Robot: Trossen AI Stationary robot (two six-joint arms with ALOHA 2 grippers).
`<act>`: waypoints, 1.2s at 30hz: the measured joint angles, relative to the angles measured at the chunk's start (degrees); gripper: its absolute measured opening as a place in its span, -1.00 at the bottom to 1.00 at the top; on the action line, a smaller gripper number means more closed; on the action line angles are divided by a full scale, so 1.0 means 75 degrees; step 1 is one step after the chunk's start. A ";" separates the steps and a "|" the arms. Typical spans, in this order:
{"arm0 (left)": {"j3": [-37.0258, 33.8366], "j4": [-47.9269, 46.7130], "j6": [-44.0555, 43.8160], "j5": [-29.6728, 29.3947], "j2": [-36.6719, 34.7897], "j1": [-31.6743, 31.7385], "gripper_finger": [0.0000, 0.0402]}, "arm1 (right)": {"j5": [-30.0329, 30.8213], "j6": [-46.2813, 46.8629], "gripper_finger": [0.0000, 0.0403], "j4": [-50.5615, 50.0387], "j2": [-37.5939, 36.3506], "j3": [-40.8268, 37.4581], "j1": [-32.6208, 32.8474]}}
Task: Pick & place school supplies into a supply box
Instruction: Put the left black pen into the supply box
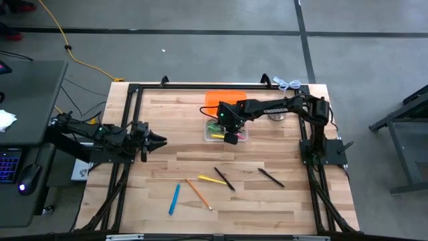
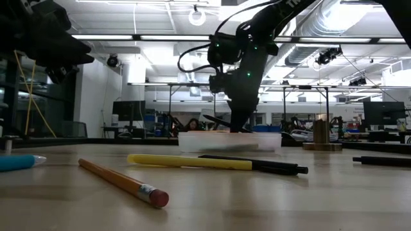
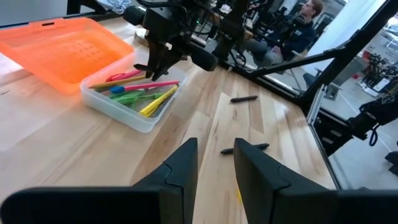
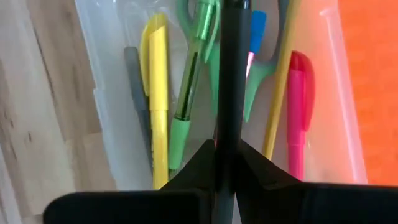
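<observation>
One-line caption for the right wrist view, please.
Right gripper shut on a black pen, held over the clear box holding yellow, green and pink pens.

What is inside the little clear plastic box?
The clear plastic tub holds a yellow pen, a green pen, a pink pen, a blue-tipped one and green-handled scissors. The right gripper, shut on a black pen, hides what lies beneath.
</observation>
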 joint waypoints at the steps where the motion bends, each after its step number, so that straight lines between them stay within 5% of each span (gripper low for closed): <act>1: -0.0002 -0.0016 0.0000 0.0000 0.0000 0.0000 -0.34 | -0.0006 0.0000 -0.90 -0.0010 0.0000 0.0000 0.0000; 36: 0.0000 0.0075 -0.0029 0.0090 0.0000 0.0000 -0.34 | -0.0411 0.0099 -0.90 -0.0075 0.0003 -0.0058 -0.0091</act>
